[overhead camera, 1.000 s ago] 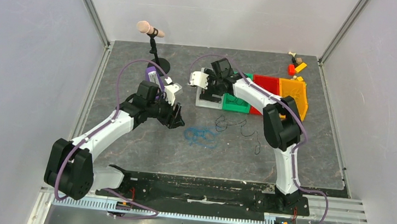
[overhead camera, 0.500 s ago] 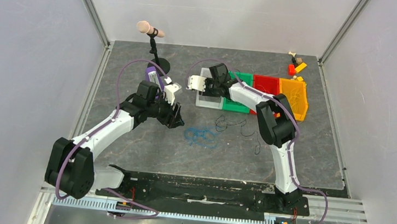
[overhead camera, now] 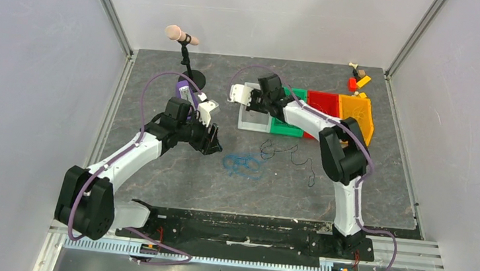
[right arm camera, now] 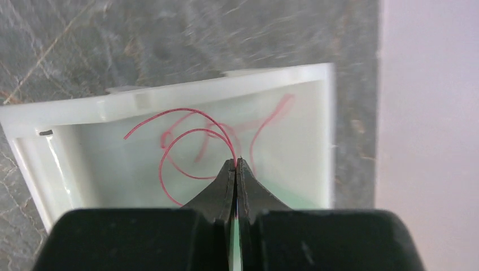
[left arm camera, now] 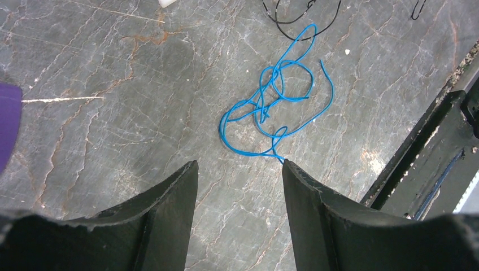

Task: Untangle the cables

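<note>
A thin red cable (right arm camera: 186, 135) loops inside the white bin (right arm camera: 169, 99); my right gripper (right arm camera: 236, 161) hangs over that bin (overhead camera: 246, 124) with its jaws pressed together on a strand of the red cable. On the table, a blue cable (overhead camera: 243, 166) lies in a loose tangle, with a thin black cable (overhead camera: 282, 151) just to its right. My left gripper (overhead camera: 213, 145) hovers left of the blue cable (left arm camera: 271, 107), open with nothing between its fingers (left arm camera: 181, 186). The black cable (left arm camera: 294, 14) shows at the top edge of the left wrist view.
Green (overhead camera: 289, 124), red (overhead camera: 320, 102) and orange (overhead camera: 356, 113) bins stand in a row right of the white one. A flesh-coloured, rounded object on a stand (overhead camera: 182, 35) rises at the back left. Small toys (overhead camera: 357, 79) sit in the back right corner. The black base rail (left arm camera: 429, 152) borders the near edge.
My right gripper has closed from wide open onto the red cable and shifted slightly over the white bin. The left arm has stayed put.
</note>
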